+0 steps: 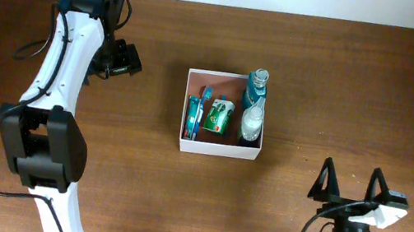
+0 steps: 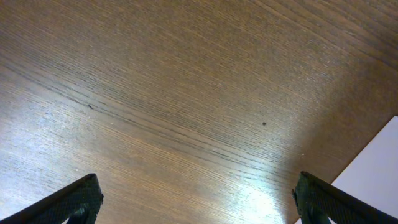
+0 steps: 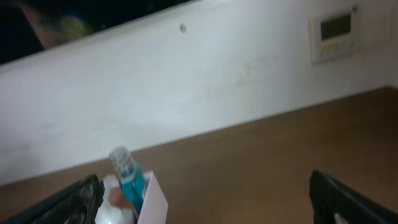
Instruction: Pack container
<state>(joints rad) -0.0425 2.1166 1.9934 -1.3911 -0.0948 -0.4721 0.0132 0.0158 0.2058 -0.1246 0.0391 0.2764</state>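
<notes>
Container (image 1: 218, 149) sits mid-table, holding a blue bottle (image 1: 256, 90), a white bottle (image 1: 252, 123), a green packet (image 1: 219, 116) and a blue-red toothbrush pack (image 1: 195, 116). No loose item shows outside it, so packing is judged essentially done. Left gripper (image 2: 198, 183), at the container's 10 o'clock, has its fingers apart and empty. Right gripper (image 1: 350, 184), at 4 o'clock, likewise. Surface: brown wood-grain table (image 2: 186, 93). Room: white wall (image 3: 186, 81) with a small control panel (image 3: 336, 34).

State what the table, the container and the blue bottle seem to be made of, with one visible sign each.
The table: wood or wood-look laminate, slight sheen; dark grain lines, soft glare in the left wrist view.
The container: probably thin card, matte; thin white walls, sharp corners.
The blue bottle: likely clear plastic, glossy; blue liquid shows through.
</notes>
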